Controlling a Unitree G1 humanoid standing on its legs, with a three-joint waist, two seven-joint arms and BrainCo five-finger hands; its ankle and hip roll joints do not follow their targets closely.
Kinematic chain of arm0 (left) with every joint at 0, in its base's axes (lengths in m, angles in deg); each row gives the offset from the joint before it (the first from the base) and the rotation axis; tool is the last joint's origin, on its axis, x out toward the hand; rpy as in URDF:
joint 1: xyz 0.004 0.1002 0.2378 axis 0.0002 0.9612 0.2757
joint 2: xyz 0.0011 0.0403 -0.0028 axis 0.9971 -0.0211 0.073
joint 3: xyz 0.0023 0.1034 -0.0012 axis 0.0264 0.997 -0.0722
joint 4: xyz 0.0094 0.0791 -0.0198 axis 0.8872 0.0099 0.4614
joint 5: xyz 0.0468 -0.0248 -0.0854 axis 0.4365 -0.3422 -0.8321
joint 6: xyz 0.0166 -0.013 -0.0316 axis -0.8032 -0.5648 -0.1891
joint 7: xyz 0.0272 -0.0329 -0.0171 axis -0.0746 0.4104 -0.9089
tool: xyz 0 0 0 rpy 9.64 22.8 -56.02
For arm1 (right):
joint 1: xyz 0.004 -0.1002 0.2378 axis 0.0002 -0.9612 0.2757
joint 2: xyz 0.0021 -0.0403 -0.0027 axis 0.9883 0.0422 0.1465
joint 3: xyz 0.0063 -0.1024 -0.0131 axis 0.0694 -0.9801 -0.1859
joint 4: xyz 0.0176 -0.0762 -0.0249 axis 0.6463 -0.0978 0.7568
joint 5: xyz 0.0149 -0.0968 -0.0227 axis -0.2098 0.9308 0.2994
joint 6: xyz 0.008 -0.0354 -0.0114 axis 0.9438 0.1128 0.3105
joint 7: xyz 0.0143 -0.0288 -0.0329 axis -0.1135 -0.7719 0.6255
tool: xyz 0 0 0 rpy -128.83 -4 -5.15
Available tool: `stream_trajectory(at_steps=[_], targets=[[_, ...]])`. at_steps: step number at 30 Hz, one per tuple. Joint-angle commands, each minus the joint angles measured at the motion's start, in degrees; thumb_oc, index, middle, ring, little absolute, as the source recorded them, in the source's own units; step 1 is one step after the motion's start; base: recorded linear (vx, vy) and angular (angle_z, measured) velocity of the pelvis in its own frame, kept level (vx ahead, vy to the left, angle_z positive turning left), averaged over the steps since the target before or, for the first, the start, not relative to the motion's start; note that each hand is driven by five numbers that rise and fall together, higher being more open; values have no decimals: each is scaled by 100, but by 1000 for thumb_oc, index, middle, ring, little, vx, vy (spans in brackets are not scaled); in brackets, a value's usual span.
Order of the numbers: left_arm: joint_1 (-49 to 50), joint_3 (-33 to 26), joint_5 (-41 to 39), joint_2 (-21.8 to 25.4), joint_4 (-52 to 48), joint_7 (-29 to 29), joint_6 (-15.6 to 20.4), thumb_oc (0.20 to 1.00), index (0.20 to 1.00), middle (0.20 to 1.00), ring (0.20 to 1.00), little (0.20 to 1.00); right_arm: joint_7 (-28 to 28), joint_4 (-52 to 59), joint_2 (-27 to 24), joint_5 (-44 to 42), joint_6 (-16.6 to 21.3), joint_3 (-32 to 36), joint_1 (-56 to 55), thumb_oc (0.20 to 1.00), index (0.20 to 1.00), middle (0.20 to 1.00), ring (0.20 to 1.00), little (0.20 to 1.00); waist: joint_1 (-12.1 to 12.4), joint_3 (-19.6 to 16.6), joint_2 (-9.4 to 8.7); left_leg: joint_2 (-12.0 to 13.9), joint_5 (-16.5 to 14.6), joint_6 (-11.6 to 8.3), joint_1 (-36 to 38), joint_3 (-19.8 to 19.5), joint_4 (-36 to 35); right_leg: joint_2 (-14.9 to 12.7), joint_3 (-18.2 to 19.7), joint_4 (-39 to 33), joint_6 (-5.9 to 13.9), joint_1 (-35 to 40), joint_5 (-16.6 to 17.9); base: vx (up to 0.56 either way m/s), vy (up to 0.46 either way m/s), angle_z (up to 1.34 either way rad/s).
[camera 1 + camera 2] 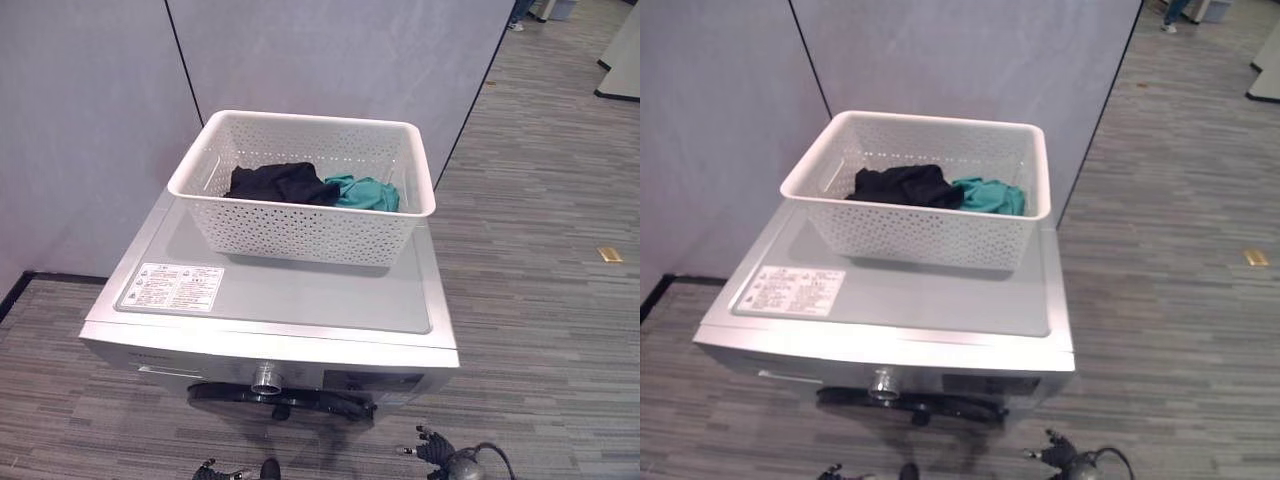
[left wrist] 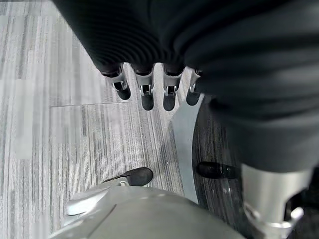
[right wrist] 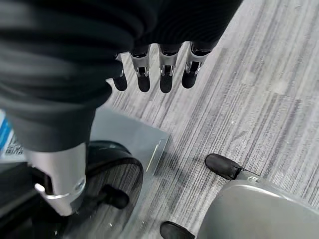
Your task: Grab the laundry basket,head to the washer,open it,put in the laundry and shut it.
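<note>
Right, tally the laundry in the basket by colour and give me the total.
Black garment: 1
Teal garment: 1
Total: 2 pieces that show, both lying inside the white perforated laundry basket on top of the washer. Anything buried beneath them cannot be seen.

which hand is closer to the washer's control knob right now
Left, slightly, though it's close. The left hand hangs low just left of and below the knob; the right hand hangs farther out, short of the washer's right front corner.
</note>
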Motion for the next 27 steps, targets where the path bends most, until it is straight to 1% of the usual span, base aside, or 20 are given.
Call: stream_trajectory(at_steps=[1, 2, 3, 7, 8, 9, 11, 12, 14, 16, 17, 18, 19, 20, 21, 22, 24, 26, 27], targets=[[-391, 94, 199, -22, 257, -144, 159, 1000, 1000, 1000, 1000, 1000, 118, 201, -253, 165, 179, -107, 109, 1000, 1000, 1000, 1000, 1000, 100, 126, 32, 584, -472, -248, 267, -120, 672, -260, -198, 50, 215, -588, 412, -140, -125, 10], [-407, 120, 217, -32, 257, -155, 156, 1000, 1000, 1000, 1000, 1000, 117, 222, -262, 154, 184, -121, 118, 1000, 1000, 1000, 1000, 1000, 97, 147, 35, 601, -449, -258, 217, -150, 683, -241, -210, 39, 199, -596, 397, -153, -101, 8], [-444, 176, 259, -39, 267, -182, 147, 1000, 1000, 1000, 1000, 1000, 150, 184, -267, 151, 197, -154, 158, 1000, 1000, 1000, 1000, 1000, 100, 185, 49, 627, -346, -286, 144, -197, 665, -214, -230, 37, 189, -627, 370, -136, -73, 8], [-598, 249, 277, -37, 273, -209, 156, 1000, 1000, 1000, 1000, 1000, 194, 129, -318, 181, 212, -173, 253, 1000, 1000, 1000, 1000, 1000, 59, 225, 12, 660, -280, -332, -127, -232, 703, -231, -270, 37, 175, -714, 323, -150, -48, 28], [-684, 282, 288, -27, 271, -240, 156, 1000, 1000, 1000, 1000, 1000, 211, 123, -353, 190, 212, -178, 300, 1000, 1000, 1000, 1000, 1000, 31, 279, -18, 662, -258, -346, -289, -167, 939, -270, -302, 37, 158, -751, 345, -222, -32, 35], [-827, 335, 317, -34, 276, -269, 168, 1000, 1000, 1000, 1000, 1000, 249, 155, -421, 203, 220, -175, 335, 1000, 1000, 1000, 1000, 1000, -46, 351, -70, 696, -363, -318, -351, 117, 1320, -349, -395, 37, 138, -829, 425, -306, -31, 28], [-957, 382, 379, -34, 261, -291, 166, 1000, 1000, 1000, 1000, 1000, 284, 237, -506, 240, 202, -167, 322, 1000, 1000, 1000, 1000, 1000, -159, 370, -109, 742, -549, -259, -316, 486, 1936, -421, -538, 37, 96, -969, 514, -314, -17, 43], [-1024, 422, 402, -91, 218, -293, 175, 1000, 1000, 1000, 1000, 1000, 318, 301, -598, 243, 182, -90, 301, 1000, 1000, 1000, 1000, 1000, -258, 359, -90, 676, -709, -253, -182, 494, 2763, -436, -661, 47, 53, -1113, 621, -272, 25, 53], [-1021, 361, 321, -161, 262, -287, 158, 1000, 1000, 1000, 1000, 1000, 347, 381, -620, 242, 170, 2, 239, 1000, 1000, 1000, 1000, 1000, -363, 297, -59, 541, -786, -265, 25, 330, 3045, -452, -729, 58, 57, -1192, 713, -153, 62, 41], [-1023, 360, 321, -158, 263, -287, 158, 1000, 1000, 1000, 1000, 1000, 346, 383, -617, 242, 168, 2, 240, 1000, 1000, 1000, 1000, 1000, -382, 281, -87, 506, -752, -257, 5, 319, 3021, -486, -740, 53, 61, -1210, 723, -97, 107, 48], [-1030, 271, 188, -255, 300, -288, 144, 1000, 1000, 1000, 1000, 1000, 495, 732, -713, 319, 151, 206, 150, 1000, 1000, 1000, 1000, 1000, -591, 173, 60, 228, -918, -254, 584, 17, 2640, -482, -740, 113, 141, -1470, 907, -345, 503, 55], [-1189, 597, 458, -401, 189, -341, 164, 1000, 1000, 1000, 1000, 1000, 729, 1206, -788, 316, 204, 511, 40, 1000, 1000, 1000, 1000, 1000, -874, 94, 196, 196, -1574, -68, 1129, 356, 1407, -718, -764, 133, 369, -1798, 1168, -399, 599, 37], [-1193, 691, 543, -422, 114, -331, 180, 1000, 1000, 1000, 1000, 1000, 801, 1303, -815, 350, 210, 584, 30, 1000, 1000, 1000, 1000, 1000, -892, 88, 207, 107, -1692, -5, 1230, 323, 1126, -799, -735, 146, 441, -1893, 1237, -258, 421, 28], [-1190, 695, 544, -423, 111, -331, 179, 1000, 1000, 1000, 1000, 1000, 801, 1310, -816, 352, 207, 589, 23, 1000, 1000, 1000, 1000, 1000, -888, 85, 206, 98, -1684, 3, 1241, 325, 1104, -806, -732, 146, 448, -1893, 1239, -192, 280, 97], [-1221, 816, 633, -416, -46, -337, 245, 1000, 1000, 1000, 1000, 1000, 885, 1483, -857, 408, 257, 677, 74, 1000, 1000, 1000, 1000, 1000, -858, 132, 177, -127, -1918, 163, 1314, 229, 717, -1037, -744, 168, 615, -2035, 1419, -224, 275, 97], [-1209, 840, 664, -391, -103, -311, 256, 1000, 1000, 1000, 1000, 1000, 878, 1577, -860, 453, 274, 668, 126, 1000, 1000, 1000, 1000, 1000, -820, 186, 160, -223, -1927, 235, 1345, 274, 597, -1137, -786, 220, 690, -2123, 1463, -323, 350, 58], [-1190, 839, 755, -341, -144, -280, 261, 1000, 1000, 1000, 1000, 1000, 890, 1764, -869, 545, 325, 646, 242, 1000, 1000, 1000, 1000, 1000, -721, 262, 162, -298, -1869, 302, 1341, 391, 470, -1323, -1044, 351, 734, -2211, 1427, -194, 173, -17], [-1158, 840, 800, -311, -136, -268, 254, 1000, 1000, 1000, 1000, 1000, 890, 1894, -876, 570, 342, 641, 254, 1000, 1000, 1000, 1000, 1000, -704, 292, 158, -323, -1823, 313, 1368, 432, 420, -1366, -1077, 393, 752, -2216, 1409, -179, 125, -19], [-1127, 853, 952, -251, -114, -251, 260, 1000, 1000, 1000, 1000, 1000, 926, 2180, -888, 594, 440, 632, 336, 1000, 1000, 1000, 1000, 1000, -661, 389, 189, -292, -1618, 351, 1257, 440, 330, -1411, -800, 770, 807, -2231, 1266, -256, 145, -22]])
